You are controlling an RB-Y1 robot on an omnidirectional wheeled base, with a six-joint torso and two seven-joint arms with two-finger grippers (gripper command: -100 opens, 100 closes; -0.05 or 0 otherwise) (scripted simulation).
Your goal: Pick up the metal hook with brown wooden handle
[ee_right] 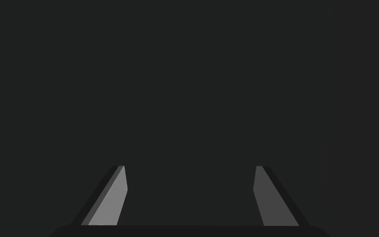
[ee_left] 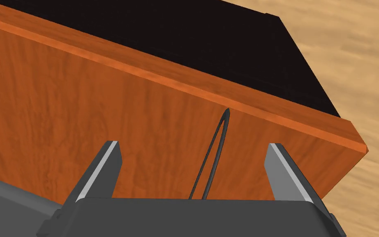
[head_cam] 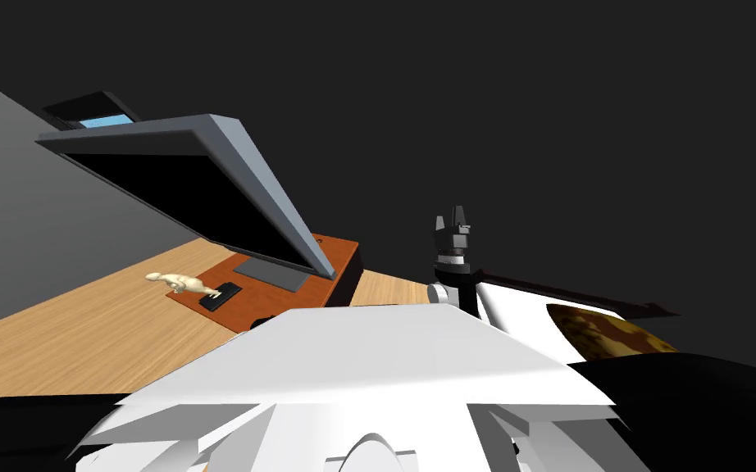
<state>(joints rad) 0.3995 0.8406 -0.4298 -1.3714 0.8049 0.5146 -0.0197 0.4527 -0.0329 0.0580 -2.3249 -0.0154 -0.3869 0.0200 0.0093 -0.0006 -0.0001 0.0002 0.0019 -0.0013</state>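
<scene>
Closest in, the left wrist view gives the fine detail: one hook, a thin dark wire loop, lies on the reddish wood desk top between the spread, empty fingers of the left gripper, nearer one blade than the other (its handle is hidden under the gripper body). Beyond the jaws lies light wood floor. The head view adds the wider desk: one monitor, one pale figurine, and the right gripper raised upright, blades apart, holding nothing.
</scene>
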